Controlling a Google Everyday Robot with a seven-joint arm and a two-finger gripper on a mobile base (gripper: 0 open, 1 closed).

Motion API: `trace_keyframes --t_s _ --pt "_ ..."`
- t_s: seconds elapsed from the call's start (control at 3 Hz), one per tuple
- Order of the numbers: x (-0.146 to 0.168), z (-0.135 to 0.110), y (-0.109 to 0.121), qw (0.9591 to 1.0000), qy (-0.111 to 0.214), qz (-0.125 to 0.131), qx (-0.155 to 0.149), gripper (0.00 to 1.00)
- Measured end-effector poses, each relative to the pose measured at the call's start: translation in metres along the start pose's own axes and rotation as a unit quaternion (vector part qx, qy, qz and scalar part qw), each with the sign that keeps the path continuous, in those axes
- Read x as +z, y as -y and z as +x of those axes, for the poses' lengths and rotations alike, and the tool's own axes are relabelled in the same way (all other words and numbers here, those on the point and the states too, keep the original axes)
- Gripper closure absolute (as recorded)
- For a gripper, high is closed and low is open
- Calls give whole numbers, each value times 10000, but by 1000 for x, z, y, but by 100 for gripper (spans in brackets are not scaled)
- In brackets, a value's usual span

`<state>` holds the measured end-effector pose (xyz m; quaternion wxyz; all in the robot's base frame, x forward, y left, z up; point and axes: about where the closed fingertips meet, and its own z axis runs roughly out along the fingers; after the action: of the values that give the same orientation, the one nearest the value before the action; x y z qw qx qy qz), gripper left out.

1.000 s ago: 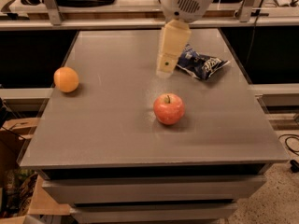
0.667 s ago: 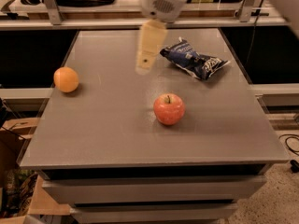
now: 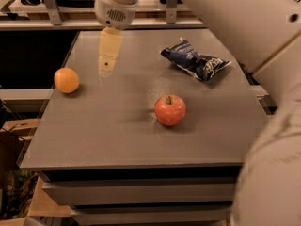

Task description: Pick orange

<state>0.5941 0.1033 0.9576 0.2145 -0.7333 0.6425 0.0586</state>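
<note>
The red apple [image 3: 170, 110] sits nearest on the bench [image 3: 117, 140], unmoved. Farther left, near the edge, rests the orange [image 3: 66, 80], round, smooth and plain yellow-orange. Beyond it the gripper [image 3: 106, 65] has shifted left toward it, above the surface. How far it is open cannot be told. A blue bag [image 3: 195, 60] lies far right.

Grey table [image 3: 117, 140] with three things on it.
The orange [image 3: 66, 80] sits far left of the apple [image 3: 170, 110], a blue snack bag [image 3: 195, 60] lies behind it, and the gripper [image 3: 107, 66] hangs behind-left.
</note>
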Motion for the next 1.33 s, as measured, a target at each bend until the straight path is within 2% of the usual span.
trace_keyframes --t_s 0.67,1.33 --pt "65 -59 -1 9975 143 -452 -517 0" --pt "109 -87 -1 9948 73 -646 -784 0"
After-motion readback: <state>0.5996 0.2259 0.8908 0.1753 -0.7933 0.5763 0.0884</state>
